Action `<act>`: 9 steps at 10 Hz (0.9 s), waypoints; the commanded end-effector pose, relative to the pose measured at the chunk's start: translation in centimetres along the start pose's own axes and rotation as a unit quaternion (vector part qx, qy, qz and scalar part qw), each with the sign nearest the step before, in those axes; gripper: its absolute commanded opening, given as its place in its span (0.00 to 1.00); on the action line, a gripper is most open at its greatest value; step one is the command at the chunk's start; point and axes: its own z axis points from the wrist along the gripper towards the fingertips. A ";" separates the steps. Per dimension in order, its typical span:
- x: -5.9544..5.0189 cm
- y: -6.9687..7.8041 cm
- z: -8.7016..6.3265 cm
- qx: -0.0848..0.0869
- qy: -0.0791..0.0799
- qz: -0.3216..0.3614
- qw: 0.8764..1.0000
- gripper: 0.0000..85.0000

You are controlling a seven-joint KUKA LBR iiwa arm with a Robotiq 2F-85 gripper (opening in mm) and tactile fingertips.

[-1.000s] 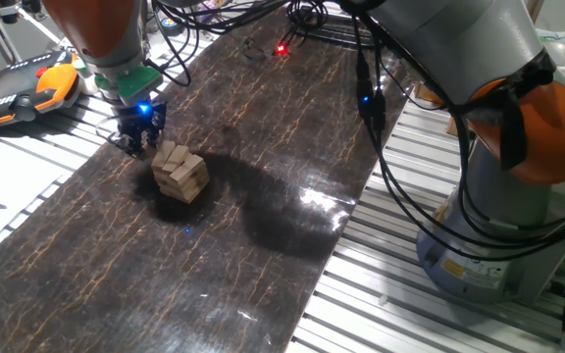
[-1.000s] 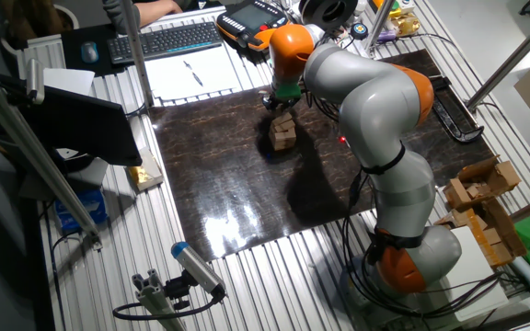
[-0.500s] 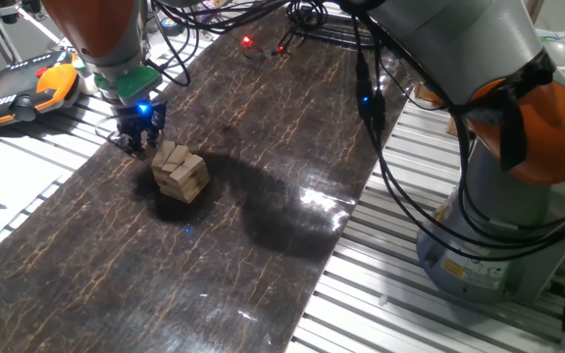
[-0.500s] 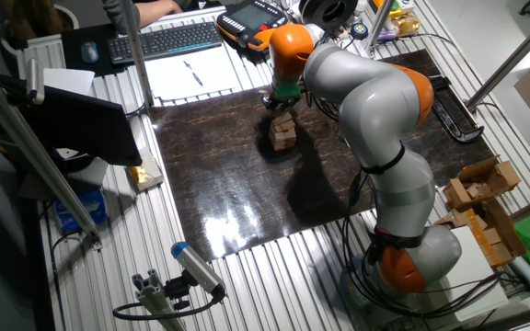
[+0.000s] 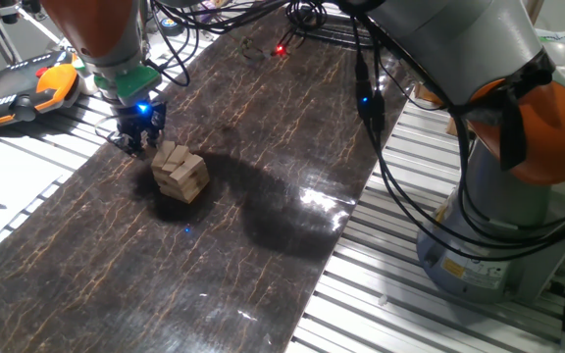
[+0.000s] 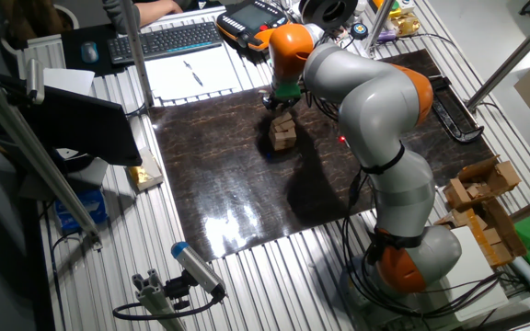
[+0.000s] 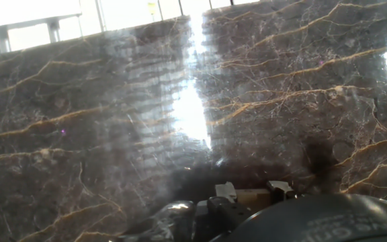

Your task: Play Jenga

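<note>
Block stack: the Jenga stack sits on the dark marble-patterned slab, toward the slab's end nearest the keyboard side; pale wooden blocks in crossed layers, top layer skewed a little against the ones below.
Same stack, other side: in the other fixed view the stack stands upright just in front of my wrist.
My fingers: my gripper hangs low over the slab, just beside the stack on its far-left side in the first fixed view; tips down near the surface.
Grip state: I cannot tell how far apart my fingers are; they show as a dark cluster under a blue light, and I likely have a block held.
Contact: I cannot tell whether my tips touch the stack; they look very close, perhaps apart.
Hand view: mostly glossy slab with a bright glare streak; a bit of pale wood shows at the lower edge between dark parts of my hand.
Bench: slatted metal bench carries the slab.
Nearby: an orange-and-black control pendant lies left of my wrist; a keyboard and a white sheet with a pen lie beyond the slab.
</note>
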 end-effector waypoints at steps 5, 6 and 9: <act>0.1 0.1 -0.1 0.001 -0.001 0.007 1.000 0.36; -0.2 0.2 -0.2 0.003 -0.004 0.006 1.000 0.36; -0.5 0.0 -0.3 0.006 -0.009 0.000 1.000 0.36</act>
